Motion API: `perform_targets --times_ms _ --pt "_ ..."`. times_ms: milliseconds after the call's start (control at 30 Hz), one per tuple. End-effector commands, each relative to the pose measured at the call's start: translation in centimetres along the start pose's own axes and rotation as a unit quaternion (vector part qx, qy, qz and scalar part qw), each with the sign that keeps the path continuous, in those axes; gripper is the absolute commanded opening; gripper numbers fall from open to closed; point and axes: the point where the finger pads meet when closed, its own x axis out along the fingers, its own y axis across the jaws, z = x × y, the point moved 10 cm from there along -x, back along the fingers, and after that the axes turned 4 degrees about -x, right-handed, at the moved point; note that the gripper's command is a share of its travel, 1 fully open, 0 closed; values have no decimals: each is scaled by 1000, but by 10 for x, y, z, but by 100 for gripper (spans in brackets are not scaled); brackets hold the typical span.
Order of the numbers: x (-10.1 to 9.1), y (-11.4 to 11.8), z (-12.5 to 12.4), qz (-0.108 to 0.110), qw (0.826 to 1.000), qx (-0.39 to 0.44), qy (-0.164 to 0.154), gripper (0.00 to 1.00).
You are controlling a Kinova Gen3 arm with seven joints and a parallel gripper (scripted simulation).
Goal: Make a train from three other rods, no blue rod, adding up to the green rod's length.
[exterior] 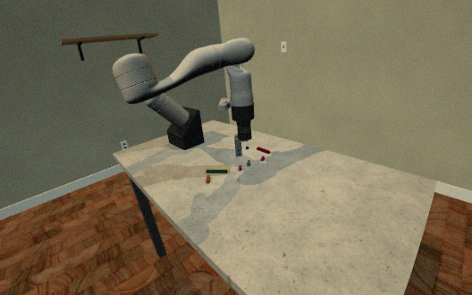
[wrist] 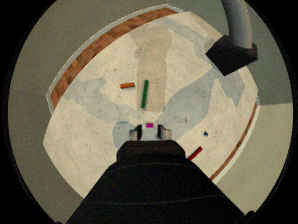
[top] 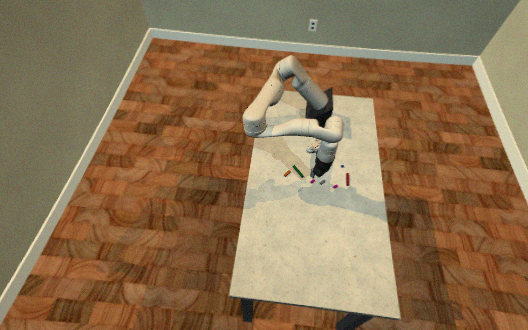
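Observation:
The green rod lies flat at the left of the group, with the orange rod just left of it. A magenta rod, the grey rod and a second magenta rod lie in a loose row. My gripper hangs straight down a little above the first magenta rod, with its fingers partly open and nothing between them. In the wrist view that magenta rod shows between my fingertips, and the green rod and orange rod lie beyond it.
The red rod lies at the right of the group and a small blue rod lies behind it. The arm's dark base stands at the far end of the table. The table's edges are far from the rods.

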Motion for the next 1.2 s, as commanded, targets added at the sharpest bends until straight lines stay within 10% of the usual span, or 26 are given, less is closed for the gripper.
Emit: perform_targets --times_ms 0,1167 --pt "2 0 0 0 1000 0 0 70" --pt "44 0 0 0 1000 0 0 70"
